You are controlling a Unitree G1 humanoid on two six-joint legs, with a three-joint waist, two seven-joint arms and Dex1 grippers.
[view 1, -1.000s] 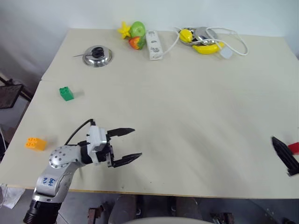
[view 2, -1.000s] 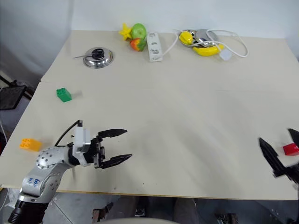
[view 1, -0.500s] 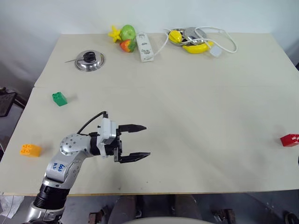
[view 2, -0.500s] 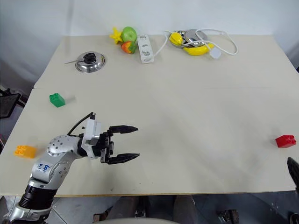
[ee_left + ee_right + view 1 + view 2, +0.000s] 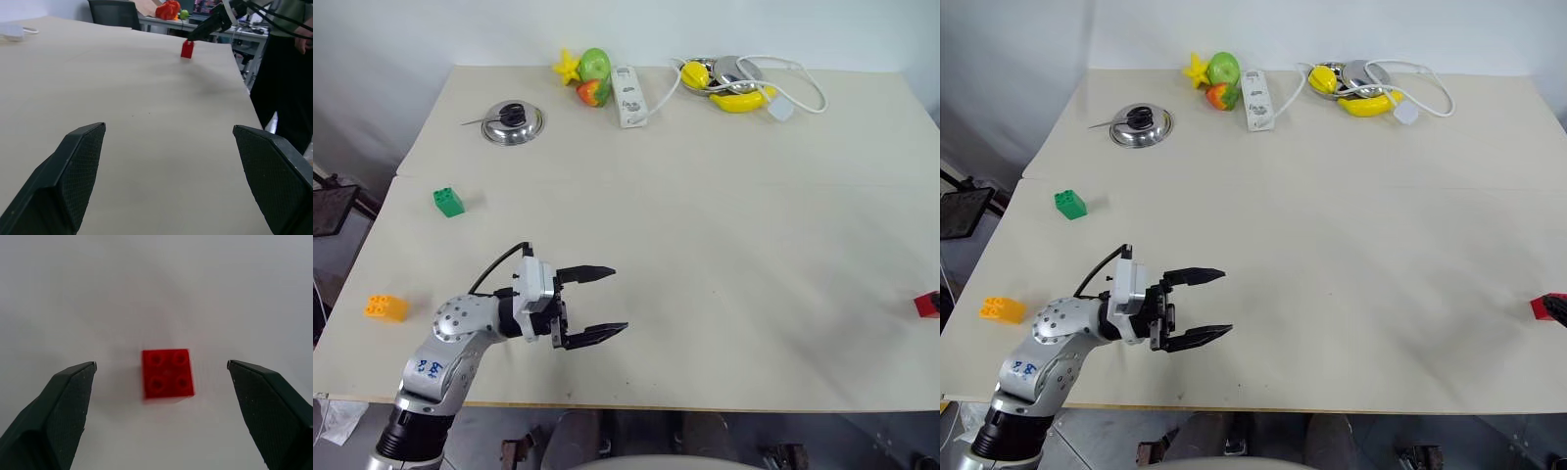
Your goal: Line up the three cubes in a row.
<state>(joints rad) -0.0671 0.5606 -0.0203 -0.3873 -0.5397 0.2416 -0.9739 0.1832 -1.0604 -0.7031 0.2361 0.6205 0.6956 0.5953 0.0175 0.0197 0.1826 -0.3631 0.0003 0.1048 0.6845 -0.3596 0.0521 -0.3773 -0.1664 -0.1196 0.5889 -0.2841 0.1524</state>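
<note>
Beige table [image 5: 724, 235], pot lid [image 5: 512, 121], toy fruits [image 5: 589, 76], power strip [image 5: 630, 95]

Two cubes [image 5: 449, 202] [image 5: 387, 307] lie at the table's [image 5: 724, 235] left edge, one [image 5: 927, 305] far right.

So there's three cubes on the tabletop [image 5: 724, 245]: one green cube [image 5: 449, 201], one orange-yellow cube [image 5: 387, 307], one red cube [image 5: 167, 374]. Plus one pot lid [image 5: 512, 121], one power strip [image 5: 630, 94] and two end effectors.

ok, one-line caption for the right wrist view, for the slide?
Open right pincer poised over the red cube, studs up on the bare table, block centred between the fingers and untouched.
</note>
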